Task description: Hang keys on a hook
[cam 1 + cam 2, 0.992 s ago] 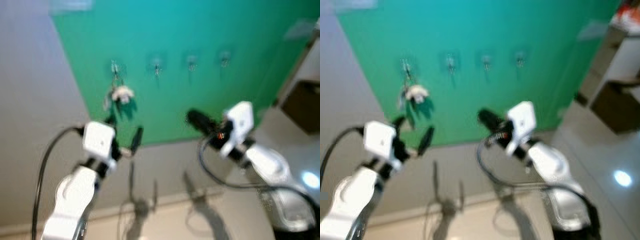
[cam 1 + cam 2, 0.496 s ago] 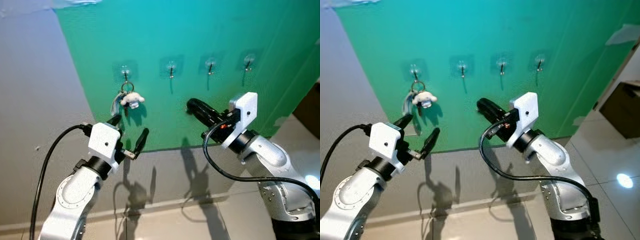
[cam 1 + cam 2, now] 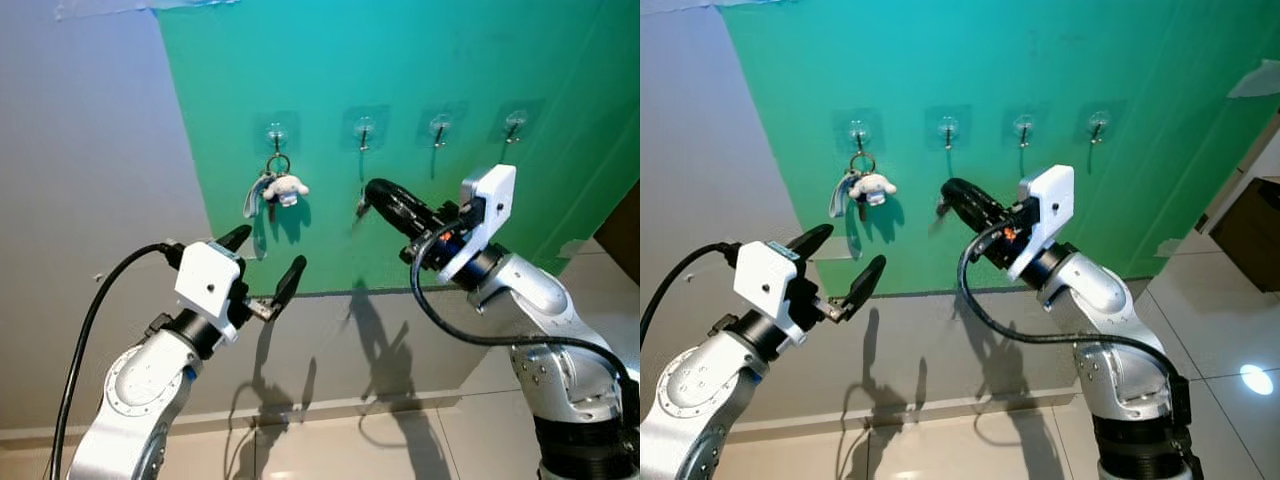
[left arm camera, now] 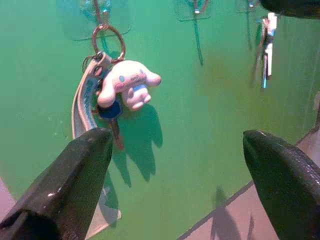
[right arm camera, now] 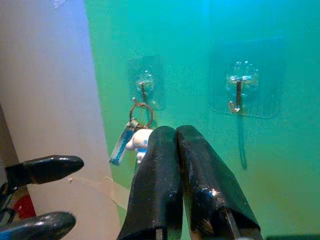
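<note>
The right pincer (image 3: 952,192) is clenched on a small key (image 4: 266,47), held just below the second hook (image 3: 365,131) on the green wall (image 3: 420,60). The left pincer (image 3: 266,262) is released, its fingers spread below a keyring with a white plush charm (image 3: 286,187) hung on the first hook (image 3: 276,133).

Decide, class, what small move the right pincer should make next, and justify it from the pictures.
Probably lift the right pincer slightly toward the second hook, which is bare and sits just above it. The pincer is shut on a key that dangles below its tip. The first hook already carries a key ring with a plush toy. The left pincer is open, holding nothing.
</note>
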Available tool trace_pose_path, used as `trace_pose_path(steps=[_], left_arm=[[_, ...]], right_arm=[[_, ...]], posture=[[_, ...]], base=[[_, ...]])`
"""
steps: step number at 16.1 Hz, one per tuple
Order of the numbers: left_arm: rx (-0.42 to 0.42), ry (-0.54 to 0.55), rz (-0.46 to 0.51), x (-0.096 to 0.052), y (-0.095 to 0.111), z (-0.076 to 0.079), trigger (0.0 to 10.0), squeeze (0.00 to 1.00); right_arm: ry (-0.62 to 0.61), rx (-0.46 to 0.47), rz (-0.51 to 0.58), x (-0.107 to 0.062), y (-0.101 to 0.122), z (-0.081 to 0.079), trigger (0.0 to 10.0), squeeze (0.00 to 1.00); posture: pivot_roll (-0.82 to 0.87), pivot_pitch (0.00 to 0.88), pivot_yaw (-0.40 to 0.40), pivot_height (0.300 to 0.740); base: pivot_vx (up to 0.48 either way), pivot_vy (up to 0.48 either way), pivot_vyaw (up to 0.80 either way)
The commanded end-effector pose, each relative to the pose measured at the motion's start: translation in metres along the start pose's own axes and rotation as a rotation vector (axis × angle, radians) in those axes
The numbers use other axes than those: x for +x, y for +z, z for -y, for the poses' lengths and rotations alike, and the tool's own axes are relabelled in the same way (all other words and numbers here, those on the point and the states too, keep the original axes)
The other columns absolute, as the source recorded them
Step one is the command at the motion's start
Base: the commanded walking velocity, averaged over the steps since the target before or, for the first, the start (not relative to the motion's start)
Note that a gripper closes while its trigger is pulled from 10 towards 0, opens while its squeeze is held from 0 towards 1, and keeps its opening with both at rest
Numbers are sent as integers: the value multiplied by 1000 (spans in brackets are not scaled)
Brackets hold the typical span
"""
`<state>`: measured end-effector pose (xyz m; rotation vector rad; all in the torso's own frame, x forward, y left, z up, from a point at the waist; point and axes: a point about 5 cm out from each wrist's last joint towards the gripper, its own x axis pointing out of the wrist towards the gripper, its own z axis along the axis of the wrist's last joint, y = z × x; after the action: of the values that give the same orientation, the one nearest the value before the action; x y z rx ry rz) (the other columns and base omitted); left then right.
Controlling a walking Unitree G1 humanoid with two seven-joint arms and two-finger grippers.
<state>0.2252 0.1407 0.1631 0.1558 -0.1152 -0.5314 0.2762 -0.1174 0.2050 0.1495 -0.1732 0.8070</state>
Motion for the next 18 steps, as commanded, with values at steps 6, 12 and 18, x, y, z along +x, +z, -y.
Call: trace_pose_path(steps=[6,12,18], left_arm=[[10,-47,26,4,9,4,10000,0],[-8,-117,44,4,15,12,10000,0],[-6,-124,40,5,16,12,10000,0]], right_arm=[[6,44,70,11,12,7,10000,0],[-44,76,129,25,19,17,10000,0],[-91,87,129,30,19,24,10000,0]], posture=[[55,0,-22,740],[61,0,-28,740],[61,0,-29,740]], base=[[0,0,0],[0,0,0],[0,0,0]])
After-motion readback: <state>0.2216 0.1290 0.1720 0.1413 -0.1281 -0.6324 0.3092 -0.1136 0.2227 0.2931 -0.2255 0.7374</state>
